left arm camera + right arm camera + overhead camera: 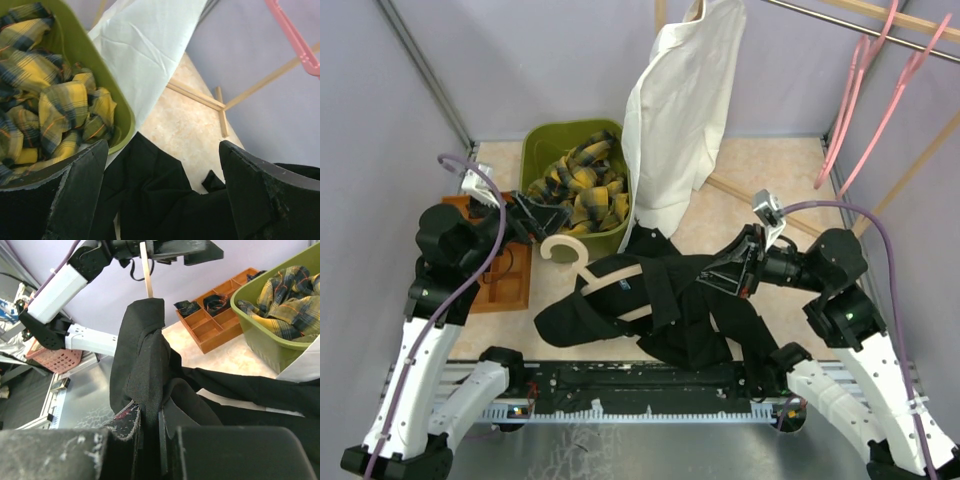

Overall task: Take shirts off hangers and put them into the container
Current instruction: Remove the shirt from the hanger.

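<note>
A black shirt (660, 310) is held up above the table near the front, still over a beige hanger (575, 255) whose hook points left. My right gripper (732, 270) is shut on a raised fold of the black shirt (145, 365), and the hanger's end (146, 275) sticks out above that fold. My left gripper (162, 165) hangs open above the black shirt (155, 195), by the near corner of the green container (535, 150). A yellow-and-black plaid shirt (578, 185) fills the container. A white shirt (680, 110) hangs at the back beside it.
An orange compartment tray (505, 275) sits left of the black shirt, under my left arm. Two pink hangers (865, 90) hang from a rail at the back right. A thin wooden pole (750, 200) lies on the table to the right of the white shirt.
</note>
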`<control>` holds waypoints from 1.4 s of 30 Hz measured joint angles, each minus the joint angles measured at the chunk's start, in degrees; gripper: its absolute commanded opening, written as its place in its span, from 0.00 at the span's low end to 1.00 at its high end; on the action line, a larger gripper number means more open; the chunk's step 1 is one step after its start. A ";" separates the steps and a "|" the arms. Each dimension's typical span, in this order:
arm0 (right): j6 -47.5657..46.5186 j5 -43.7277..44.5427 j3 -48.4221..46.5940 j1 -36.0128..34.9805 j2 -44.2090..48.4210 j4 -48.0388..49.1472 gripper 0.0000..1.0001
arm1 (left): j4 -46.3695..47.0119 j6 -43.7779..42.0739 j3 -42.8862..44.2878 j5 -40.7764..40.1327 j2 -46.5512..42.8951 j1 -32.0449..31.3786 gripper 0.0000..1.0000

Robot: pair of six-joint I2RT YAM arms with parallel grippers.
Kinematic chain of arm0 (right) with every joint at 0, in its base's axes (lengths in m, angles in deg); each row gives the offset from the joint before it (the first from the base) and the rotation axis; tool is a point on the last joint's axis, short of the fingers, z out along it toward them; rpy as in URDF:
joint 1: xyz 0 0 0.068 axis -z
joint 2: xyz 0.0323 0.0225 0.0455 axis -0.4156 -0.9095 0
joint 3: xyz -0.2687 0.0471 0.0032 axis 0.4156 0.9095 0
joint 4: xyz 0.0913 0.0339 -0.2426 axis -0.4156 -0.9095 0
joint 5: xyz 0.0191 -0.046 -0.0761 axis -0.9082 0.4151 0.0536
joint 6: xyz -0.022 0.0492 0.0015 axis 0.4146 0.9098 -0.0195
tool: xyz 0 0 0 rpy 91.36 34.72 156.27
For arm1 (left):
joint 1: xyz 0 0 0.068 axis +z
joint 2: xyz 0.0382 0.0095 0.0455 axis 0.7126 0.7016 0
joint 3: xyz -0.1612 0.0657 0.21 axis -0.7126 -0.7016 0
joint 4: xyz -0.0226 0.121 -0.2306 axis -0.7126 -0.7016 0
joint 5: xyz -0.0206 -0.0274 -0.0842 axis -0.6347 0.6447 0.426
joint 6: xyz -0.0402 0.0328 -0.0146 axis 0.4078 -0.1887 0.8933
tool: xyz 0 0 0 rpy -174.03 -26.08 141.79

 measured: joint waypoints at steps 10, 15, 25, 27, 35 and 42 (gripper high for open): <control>2.95 4.96 4.90 -0.02 0.13 1.57 0.00 | 3.04 1.25 -4.94 7.52 -3.39 0.00 0.87; 2.89 8.11 4.90 -0.02 -0.13 0.46 0.00 | 1.36 2.78 -6.62 4.92 -5.55 0.02 0.99; 1.29 17.07 4.39 0.00 1.55 -5.68 0.00 | -10.03 4.96 -1.51 -15.41 -7.87 0.07 0.99; 1.29 19.78 4.42 0.00 2.82 -6.36 0.00 | -11.06 5.40 -1.31 -17.64 -8.22 0.09 0.99; 1.46 24.26 4.48 0.00 4.28 -5.97 0.00 | -5.31 5.22 -4.33 -6.80 -7.19 0.09 0.91; 1.49 24.61 4.59 0.00 3.54 -5.84 0.00 | 3.52 7.61 -5.81 13.27 0.85 -0.37 0.76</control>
